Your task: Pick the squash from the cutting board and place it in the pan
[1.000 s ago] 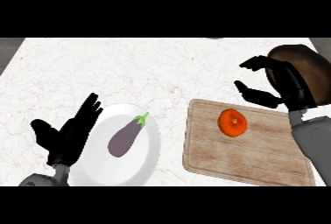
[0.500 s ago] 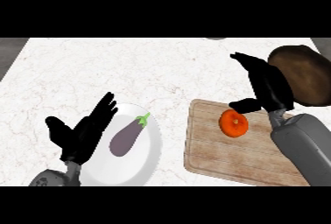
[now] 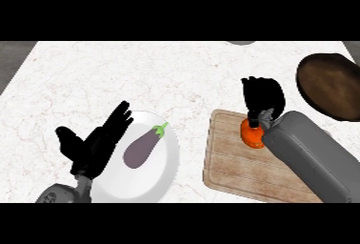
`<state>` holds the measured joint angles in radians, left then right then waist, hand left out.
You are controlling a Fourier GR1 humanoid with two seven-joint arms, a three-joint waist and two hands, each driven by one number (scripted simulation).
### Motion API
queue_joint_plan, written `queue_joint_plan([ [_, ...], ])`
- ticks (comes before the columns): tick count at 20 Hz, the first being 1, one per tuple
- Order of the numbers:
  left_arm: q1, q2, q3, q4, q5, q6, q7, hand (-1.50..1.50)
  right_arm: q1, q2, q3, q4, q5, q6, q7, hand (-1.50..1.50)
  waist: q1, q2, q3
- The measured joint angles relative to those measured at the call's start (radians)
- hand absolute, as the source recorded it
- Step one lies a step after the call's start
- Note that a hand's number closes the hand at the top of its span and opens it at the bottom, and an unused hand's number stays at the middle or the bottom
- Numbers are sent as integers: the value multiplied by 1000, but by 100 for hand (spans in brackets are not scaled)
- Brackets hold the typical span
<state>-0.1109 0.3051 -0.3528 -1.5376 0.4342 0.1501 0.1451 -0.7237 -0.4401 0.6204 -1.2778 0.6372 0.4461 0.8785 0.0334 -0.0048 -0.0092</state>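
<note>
White counter: orange squash (image 3: pixel 251 134) on cutting board (image 3: pixel 239 167), under right hand (image 3: pixel 263 97).

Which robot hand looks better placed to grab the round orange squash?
The right robot hand: it hovers right over the round orange squash on the wooden cutting board. The left robot hand rests beside the white plate.

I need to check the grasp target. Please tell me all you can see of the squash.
The squash is orange, smooth and rounded. It lies on the wooden cutting board, near the top edge. The right hand comes down over it and the forearm hides its right side. Whether the fingers touch it cannot be told.
</note>
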Motion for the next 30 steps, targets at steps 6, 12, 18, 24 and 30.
queue_joint_plan([
  [6,-1,-2,7,4,0,-4,1,0,-75,145,-1,143,-74,186,101,-150,-3,0,2],
  [12,-1,5,22,-9,2,-7,9,0,-112,284,-21,272,-89,219,182,-150,-17,-2,5],
  [18,8,-1,36,8,1,-20,-1,0,-121,346,-25,349,-40,227,220,-150,-29,0,7],
  [24,7,-17,40,13,-7,-12,-3,0,-119,349,0,381,30,263,228,-150,-40,-2,7],
  [30,21,-9,56,-2,-10,-24,6,0,-76,317,-20,326,76,308,224,-150,-45,-3,8],
])
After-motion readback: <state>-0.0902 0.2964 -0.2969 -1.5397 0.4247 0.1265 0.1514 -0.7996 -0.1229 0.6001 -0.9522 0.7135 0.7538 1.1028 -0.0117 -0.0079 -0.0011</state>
